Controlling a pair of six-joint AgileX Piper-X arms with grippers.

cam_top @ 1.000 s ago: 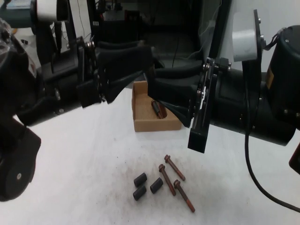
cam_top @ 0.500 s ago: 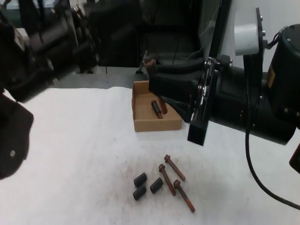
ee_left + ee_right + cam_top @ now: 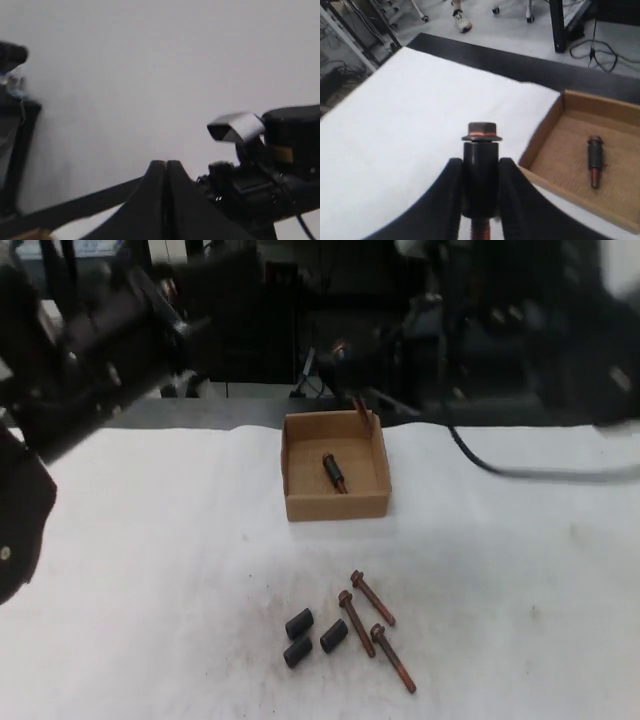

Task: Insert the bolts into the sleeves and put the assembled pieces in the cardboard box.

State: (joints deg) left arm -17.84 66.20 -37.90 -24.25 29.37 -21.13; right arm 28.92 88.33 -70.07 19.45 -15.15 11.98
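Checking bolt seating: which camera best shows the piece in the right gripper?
The right wrist view: the assembled piece sits close-up in the right gripper, bolt head against sleeve. The high view gives a blurred sliver over the cardboard box; the left wrist view faces a wall.

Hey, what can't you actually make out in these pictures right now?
- High view: blur smears one arm and the other arm, so their fingers cannot be made out.
- Right wrist view: the right tool covers the sides of the black sleeve; the tip of the copper bolt is cut off by the edge.
- Same view: the brown cardboard box runs off the edge.
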